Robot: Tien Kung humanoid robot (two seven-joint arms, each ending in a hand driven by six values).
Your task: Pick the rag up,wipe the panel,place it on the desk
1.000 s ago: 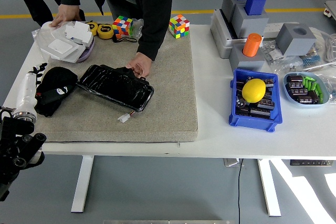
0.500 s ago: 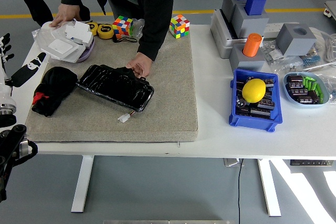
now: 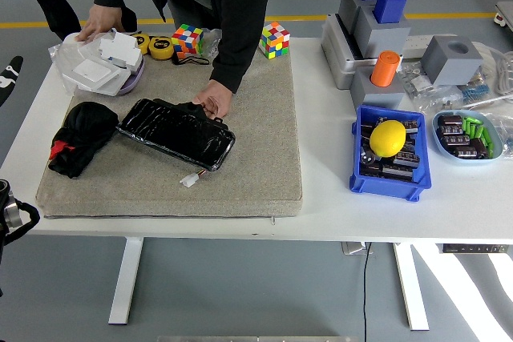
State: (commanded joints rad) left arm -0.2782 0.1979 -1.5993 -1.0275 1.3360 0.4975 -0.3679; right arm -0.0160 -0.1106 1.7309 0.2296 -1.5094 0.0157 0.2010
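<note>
Left hand (image 3: 8, 70) nearly withdrawn past left edge, finger state untellable; rag (image 3: 78, 138) unmoved beside panel (image 3: 176, 132), person's hand (image 3: 212, 102) on it

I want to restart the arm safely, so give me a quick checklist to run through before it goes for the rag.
1. Rag lies free on the grey mat, left of the panel: ok.
2. Panel lies flat on the mat: ok.
3. Panel free of hands: not ok, a person's hand rests on its far edge.
4. Left hand ready over the rag: not ok, it sits at the picture's left edge, off the table.
5. Left hand's grip state: cannot tell, mostly cut off.
6. Right hand: cannot tell, out of view.
</note>
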